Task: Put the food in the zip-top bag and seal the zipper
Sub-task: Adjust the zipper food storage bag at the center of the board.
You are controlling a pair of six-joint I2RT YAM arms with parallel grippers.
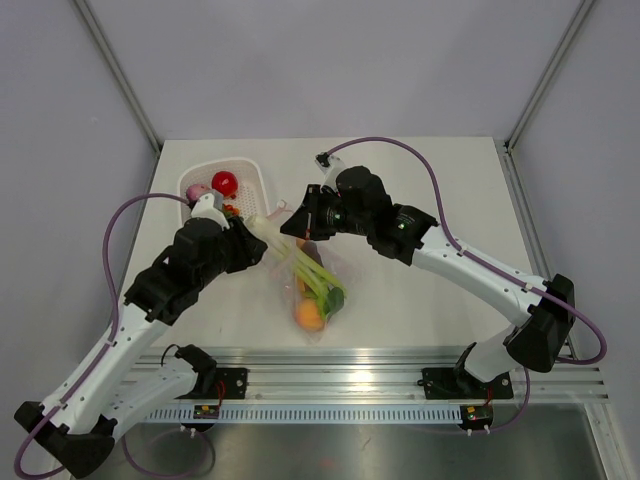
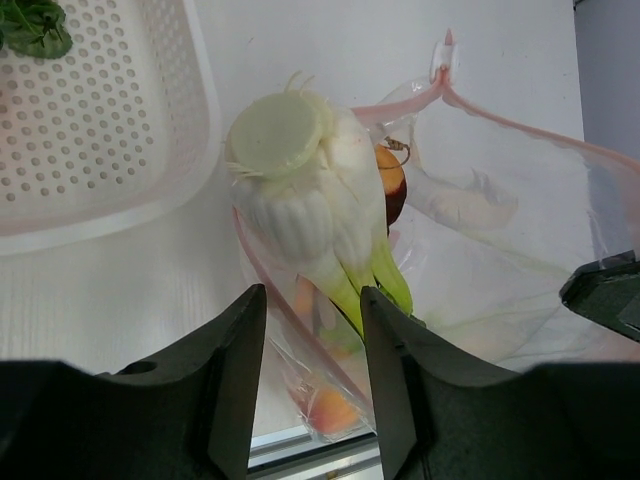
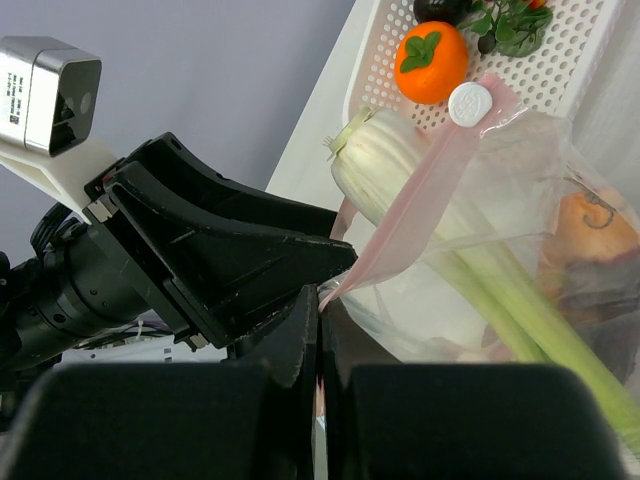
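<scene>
Grey walls close in a white table (image 1: 440, 200) on three sides. Seen from above, a white slotted basket (image 1: 250, 165) sits near the rear left corner, with a red tomato (image 1: 225, 183) inside. Just beside the basket's right edge, the zip-top bag (image 1: 335, 272) lies in the middle of the table, well apart from the right edge. It holds an orange fruit (image 1: 309, 316) and the celery stalk (image 1: 295, 255), whose white end sticks out of the mouth. There the left gripper (image 1: 255, 240) and the right gripper (image 1: 300, 225) come close together.

At the left wrist, the fingers (image 2: 235, 380) stand partly apart. The stalk shows in the gap but does not fill it, so nothing is gripped. The basket rim is near the celery end. The pink zipper (image 2: 400, 100) curves open behind it.

At the right wrist, the jaws are closed tight and pinch the end of the zipper. The white slider (image 3: 470, 103) shows in front of the basket edge, near a persimmon (image 3: 432, 62) lying in the basket.
</scene>
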